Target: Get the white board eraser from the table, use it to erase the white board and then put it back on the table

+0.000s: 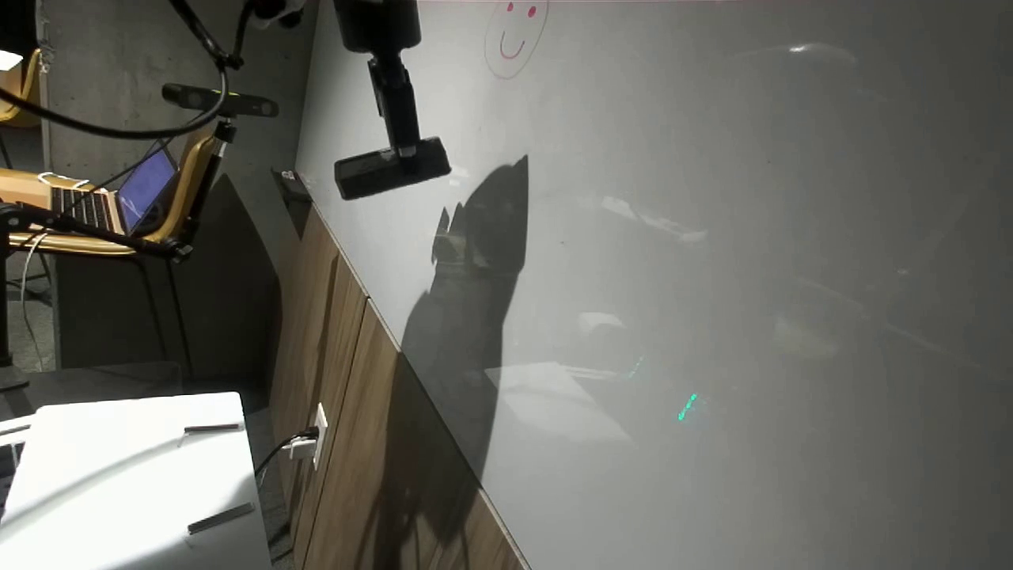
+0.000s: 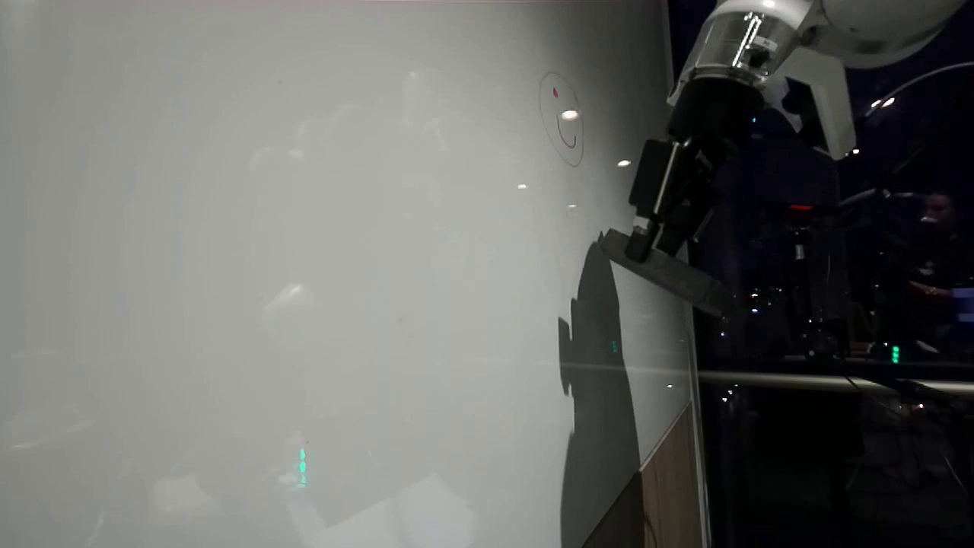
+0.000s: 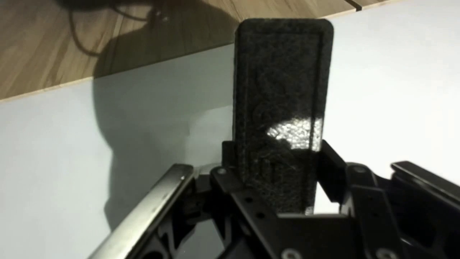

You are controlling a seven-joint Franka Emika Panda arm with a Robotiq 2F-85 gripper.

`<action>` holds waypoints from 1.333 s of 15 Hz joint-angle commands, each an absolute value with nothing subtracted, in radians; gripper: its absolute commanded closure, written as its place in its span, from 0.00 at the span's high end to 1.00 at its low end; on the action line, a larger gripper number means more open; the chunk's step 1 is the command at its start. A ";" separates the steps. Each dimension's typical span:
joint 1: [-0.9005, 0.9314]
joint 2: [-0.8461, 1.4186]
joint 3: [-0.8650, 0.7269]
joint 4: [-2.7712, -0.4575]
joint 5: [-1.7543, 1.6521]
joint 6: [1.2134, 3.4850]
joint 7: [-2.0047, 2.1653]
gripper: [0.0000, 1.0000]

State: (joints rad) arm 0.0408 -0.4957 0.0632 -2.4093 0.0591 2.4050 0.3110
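Eraser [image 3: 282, 82] aloft, the gripper [image 3: 278, 162] clenching it between both jaws, canted to the white board [image 1: 752, 237], seemingly out past the edge of the table [image 1: 142, 475] on that side! I'd square it flat first, then rise to the red smiley [image 1: 513, 52] and rub with light, even pressure.

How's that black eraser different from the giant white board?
The eraser is nearly black; the white board is pale grey-white. The eraser is a small block; the white board is so big that it fills most of both exterior views. The eraser hangs tilted in the end effector; the white board stands above the wood panelling. Both have a flat face with bright patches of light on it.
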 commanded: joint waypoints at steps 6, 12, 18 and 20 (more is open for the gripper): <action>0.003 -0.504 0.063 -2.268 0.074 2.382 0.303 0.31; -0.014 -0.511 0.052 -2.214 0.081 2.378 0.301 0.31; -0.012 -0.510 0.044 -2.165 0.087 2.362 0.290 0.31; -0.012 -0.505 0.038 -2.143 0.088 2.348 0.284 0.31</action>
